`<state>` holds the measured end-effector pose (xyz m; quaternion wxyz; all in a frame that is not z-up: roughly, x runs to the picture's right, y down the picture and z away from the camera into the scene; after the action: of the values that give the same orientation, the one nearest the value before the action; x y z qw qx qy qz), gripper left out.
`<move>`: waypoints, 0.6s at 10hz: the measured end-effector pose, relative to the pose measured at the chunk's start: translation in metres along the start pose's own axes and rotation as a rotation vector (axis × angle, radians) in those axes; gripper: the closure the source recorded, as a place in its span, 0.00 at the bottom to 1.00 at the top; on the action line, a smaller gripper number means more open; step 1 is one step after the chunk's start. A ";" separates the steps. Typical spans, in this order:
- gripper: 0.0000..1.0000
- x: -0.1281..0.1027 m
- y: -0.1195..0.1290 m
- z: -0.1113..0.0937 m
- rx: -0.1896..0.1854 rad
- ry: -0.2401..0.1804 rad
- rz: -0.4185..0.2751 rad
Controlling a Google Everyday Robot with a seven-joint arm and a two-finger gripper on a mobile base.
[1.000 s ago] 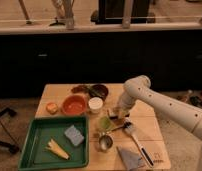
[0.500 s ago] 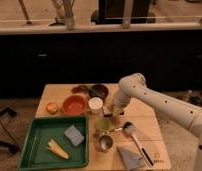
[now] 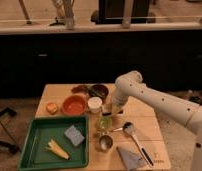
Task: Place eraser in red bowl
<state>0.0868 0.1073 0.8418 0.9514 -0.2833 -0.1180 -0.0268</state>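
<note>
The red bowl [image 3: 74, 105] is round, shallow and orange-red. It sits on the wooden table [image 3: 144, 120], left of a white cup [image 3: 95, 104]. My gripper [image 3: 108, 111] hangs from the pale arm that comes in from the right. It is just right of the white cup and above a green cup [image 3: 105, 123], about a cup's width to the right of the red bowl. I cannot make out the eraser as a separate thing. A small pale patch shows at the gripper's tip, but I cannot tell what it is.
A dark brown bowl [image 3: 99, 91] stands behind the white cup. A small orange item [image 3: 52, 107] lies left of the red bowl. A green tray [image 3: 39, 131] holds a blue-grey sponge [image 3: 74, 135] and a yellow item [image 3: 56, 149]. A metal cup [image 3: 105, 142], a ladle [image 3: 128, 128] and a grey cloth [image 3: 130, 157] lie at the front.
The arm has swung left and the gripper has risen. It moved from over the green cup area to beside the white cup, closer to the red bowl.
</note>
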 end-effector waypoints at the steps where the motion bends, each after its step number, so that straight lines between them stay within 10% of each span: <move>1: 1.00 0.003 -0.004 -0.009 0.001 0.033 0.007; 6: 1.00 0.013 -0.017 -0.034 0.014 0.098 0.024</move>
<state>0.1046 0.0748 0.8265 0.9583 -0.2762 -0.0681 -0.0285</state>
